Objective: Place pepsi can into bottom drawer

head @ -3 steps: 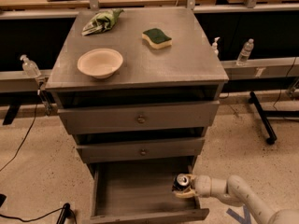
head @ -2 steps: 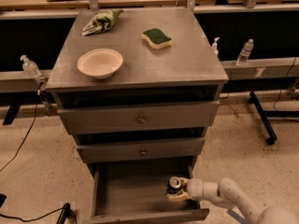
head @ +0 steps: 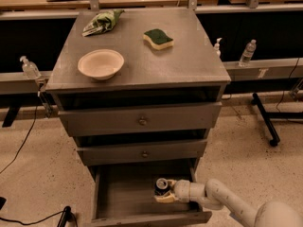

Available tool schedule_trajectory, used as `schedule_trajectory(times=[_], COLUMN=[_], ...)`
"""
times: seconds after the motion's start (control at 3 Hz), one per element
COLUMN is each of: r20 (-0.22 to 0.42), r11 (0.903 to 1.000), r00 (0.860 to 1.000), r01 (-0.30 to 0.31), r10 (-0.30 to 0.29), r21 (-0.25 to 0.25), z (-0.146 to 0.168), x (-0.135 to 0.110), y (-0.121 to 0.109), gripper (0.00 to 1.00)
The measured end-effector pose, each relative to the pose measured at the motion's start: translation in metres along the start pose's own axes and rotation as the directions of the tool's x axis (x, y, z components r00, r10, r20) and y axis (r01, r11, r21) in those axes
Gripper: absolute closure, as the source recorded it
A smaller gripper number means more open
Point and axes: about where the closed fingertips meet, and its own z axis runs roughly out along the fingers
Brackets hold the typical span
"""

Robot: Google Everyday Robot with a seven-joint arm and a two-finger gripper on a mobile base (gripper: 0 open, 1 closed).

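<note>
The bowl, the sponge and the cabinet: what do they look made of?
The bowl: likely plastic or paper pulp, matte cream, thin rim. The sponge: foam, yellow body with green scouring top. The cabinet: seemingly grey metal or laminate, dull sheen. The gripper, holding the pepsi can, is inside the bottom drawer.

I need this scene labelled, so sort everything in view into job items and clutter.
Job: pepsi can, gripped by the gripper inside the open bottom drawer.
Lying about: bowl, sponge and green bag on the cabinet top; water bottle behind.
</note>
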Motion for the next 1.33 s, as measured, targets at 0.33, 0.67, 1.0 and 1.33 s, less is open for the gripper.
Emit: schedule_trajectory(times=[0.33, 0.67, 1.0, 1.33], r20=[-0.030, -0.105, -0.148, -0.134], r11=[0.9985, 0.9922, 0.9868, 0.9794], r00=[0.998, 0.987, 0.976, 0.977], r01=[0.053, 0.124, 0.161, 0.148], r10=[-0.053, -0.121, -0.162, -0.166], r21=[0.013, 0.017, -0.014, -0.137], z=[0.017, 0.034, 0.054, 0.080], x=[0.006, 0.017, 0.034, 0.051], y=[-0.005, -0.017, -0.026, -0.028], gripper=[1.00, 1.00, 1.00, 1.00])
